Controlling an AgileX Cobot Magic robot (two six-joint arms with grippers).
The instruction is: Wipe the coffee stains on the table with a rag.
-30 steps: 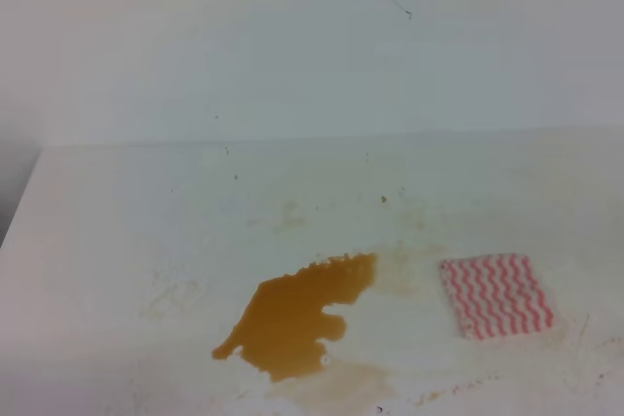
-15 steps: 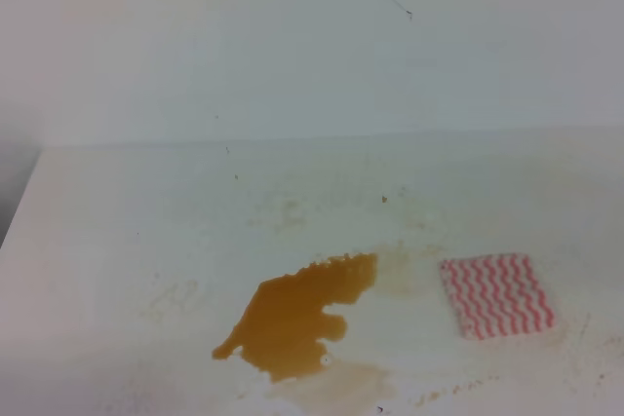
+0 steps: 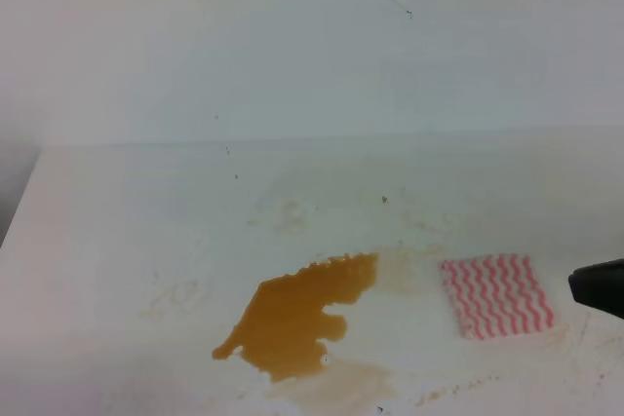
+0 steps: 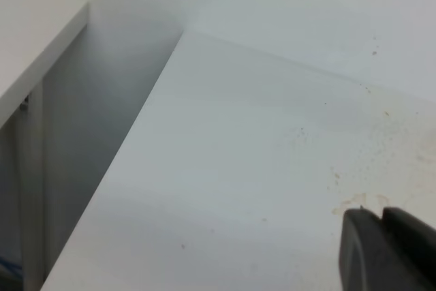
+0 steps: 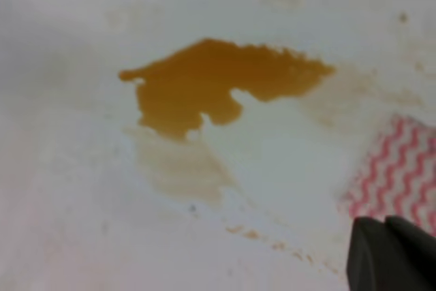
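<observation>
Since a moment ago, only the right gripper (image 3: 597, 287) has entered, poking in just right of the rag (image 3: 496, 295).

Left of the rag, apart from it, the coffee stains (image 3: 297, 314) sit unwiped on the table (image 3: 117, 231); the rag lies flat and unheld, likely placed for pickup. Both the left gripper (image 4: 381, 217) and the right show closed tips holding nothing.

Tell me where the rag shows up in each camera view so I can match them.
Exterior high: rag lies lower right, right of the coffee stains.
Left wrist: not in view.
Right wrist: rag at the right edge, partly cut off.
Shared landmark: the coffee stains.
</observation>
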